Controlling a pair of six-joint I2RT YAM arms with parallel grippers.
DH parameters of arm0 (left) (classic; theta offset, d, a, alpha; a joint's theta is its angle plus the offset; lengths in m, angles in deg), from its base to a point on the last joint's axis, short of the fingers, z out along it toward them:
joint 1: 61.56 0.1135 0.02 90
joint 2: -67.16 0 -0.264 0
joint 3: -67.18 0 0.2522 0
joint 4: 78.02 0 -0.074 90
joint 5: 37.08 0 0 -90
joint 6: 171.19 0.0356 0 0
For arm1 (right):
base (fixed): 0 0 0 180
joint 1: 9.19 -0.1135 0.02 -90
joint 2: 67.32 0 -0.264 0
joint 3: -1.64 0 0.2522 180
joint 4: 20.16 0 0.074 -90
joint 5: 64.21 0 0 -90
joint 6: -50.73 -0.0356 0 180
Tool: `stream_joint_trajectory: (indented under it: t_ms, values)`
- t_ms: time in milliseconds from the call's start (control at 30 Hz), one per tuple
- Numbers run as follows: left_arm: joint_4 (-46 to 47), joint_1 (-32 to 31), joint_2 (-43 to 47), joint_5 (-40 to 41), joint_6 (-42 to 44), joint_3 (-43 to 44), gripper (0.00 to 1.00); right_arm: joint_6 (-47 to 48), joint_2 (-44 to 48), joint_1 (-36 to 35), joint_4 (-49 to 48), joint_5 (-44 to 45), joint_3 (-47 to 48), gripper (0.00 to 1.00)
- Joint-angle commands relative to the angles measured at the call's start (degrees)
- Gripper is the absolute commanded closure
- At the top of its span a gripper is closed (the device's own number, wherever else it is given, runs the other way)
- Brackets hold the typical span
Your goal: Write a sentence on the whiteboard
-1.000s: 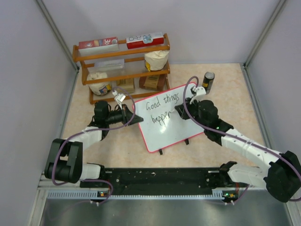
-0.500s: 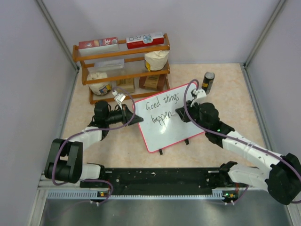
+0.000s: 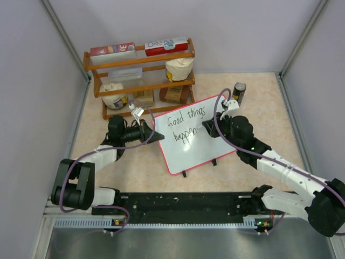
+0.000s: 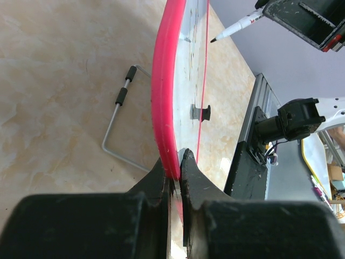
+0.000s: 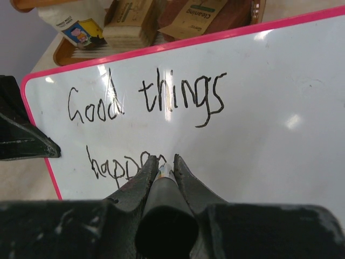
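Note:
The whiteboard (image 3: 200, 154) stands tilted mid-table on its pink frame (image 4: 164, 97). The sentence (image 3: 186, 117) reads "Good things" with "happen" (image 3: 182, 136) below it; in the right wrist view the sentence (image 5: 145, 100) covers only the upper left of the board (image 5: 269, 135). My left gripper (image 3: 160, 137) is shut on the board's left edge, its jaws (image 4: 175, 162) pinching the frame. My right gripper (image 3: 207, 128) is shut on a marker (image 5: 161, 186), with the gripper (image 5: 163, 161) at the end of "happen". The marker tip (image 4: 233, 31) is close to the board face; contact is hidden.
A wooden shelf (image 3: 139, 75) with boxes and bags stands behind the board. A dark can (image 3: 239, 93) sits at the back right, close to my right wrist. A bent wire stand (image 4: 116, 127) lies on the table behind the board. Black clip feet (image 3: 184, 174) stand at its lower edge.
My right gripper with the marker has shifted slightly to the right along the second line. The left arm and the board have not moved.

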Motion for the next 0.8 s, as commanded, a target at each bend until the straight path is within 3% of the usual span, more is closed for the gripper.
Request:
stream_joint_trajectory:
  t_ms: [0,767]
  values:
    - [-5.49,-2.0,-1.08,1.31,13.55,-3.09,1.0,0.71,-1.66,0.67,-2.52,1.7,4.14,1.0]
    - [-5.4,-2.0,-1.08,1.22,13.55,-3.09,1.0,0.8,-3.77,0.76,-0.94,1.26,-0.25,1.0]
